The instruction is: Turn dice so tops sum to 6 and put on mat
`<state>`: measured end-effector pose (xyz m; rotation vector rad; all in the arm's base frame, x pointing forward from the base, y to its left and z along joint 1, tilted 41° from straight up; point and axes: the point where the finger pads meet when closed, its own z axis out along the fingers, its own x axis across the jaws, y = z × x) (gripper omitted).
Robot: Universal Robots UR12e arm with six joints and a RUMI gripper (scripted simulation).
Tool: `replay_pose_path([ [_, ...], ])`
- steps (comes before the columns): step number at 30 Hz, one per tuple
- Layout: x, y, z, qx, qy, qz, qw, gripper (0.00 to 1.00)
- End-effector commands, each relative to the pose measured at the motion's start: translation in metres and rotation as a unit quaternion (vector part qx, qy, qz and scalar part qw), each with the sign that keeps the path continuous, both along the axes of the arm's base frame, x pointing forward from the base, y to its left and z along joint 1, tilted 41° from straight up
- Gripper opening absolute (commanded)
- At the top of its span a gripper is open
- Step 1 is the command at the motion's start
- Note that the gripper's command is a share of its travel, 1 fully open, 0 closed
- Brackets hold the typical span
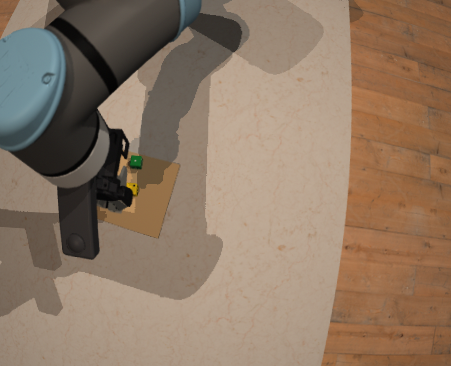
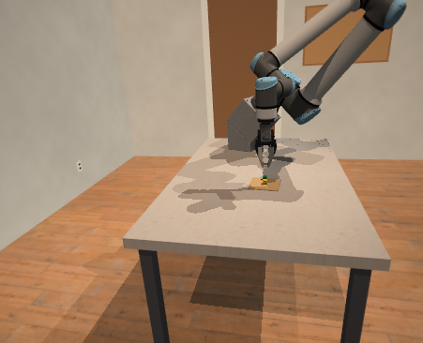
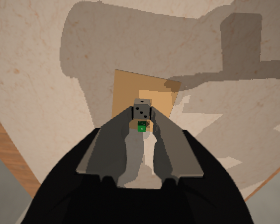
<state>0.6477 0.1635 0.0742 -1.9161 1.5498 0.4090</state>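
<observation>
My gripper (image 2: 265,165) (image 3: 141,107) is shut on a grey die (image 3: 142,109), held above the mat (image 1: 153,222) (image 2: 274,187) (image 3: 125,82). In the wrist view, one face of the grey die shows three pips and the narrow face above it shows one. The green die (image 1: 136,161) (image 2: 264,177) (image 3: 142,128) rests on the mat with one pip on top. The yellow die (image 1: 134,189) (image 2: 264,182) is also on the mat, partly behind the gripper in the top view; its top number is unclear. It is hidden in the wrist view.
The mat lies on the pale table (image 1: 266,200) (image 2: 254,225). The arm covers the mat's left part in the top view, and its shadows fall across mat and table. The arm's grey base block (image 2: 241,128) is at the table's far end.
</observation>
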Motion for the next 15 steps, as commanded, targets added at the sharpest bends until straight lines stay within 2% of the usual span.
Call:
replay_pose_path([
  [1,0.001,-0.001,0.000,0.000,0.000,0.000,1.000,0.03],
  [7,0.001,0.002,-0.002,0.000,0.000,0.000,1.000,0.03],
  [15,0.004,0.015,-0.018,0.000,0.000,0.000,1.000,0.03],
])
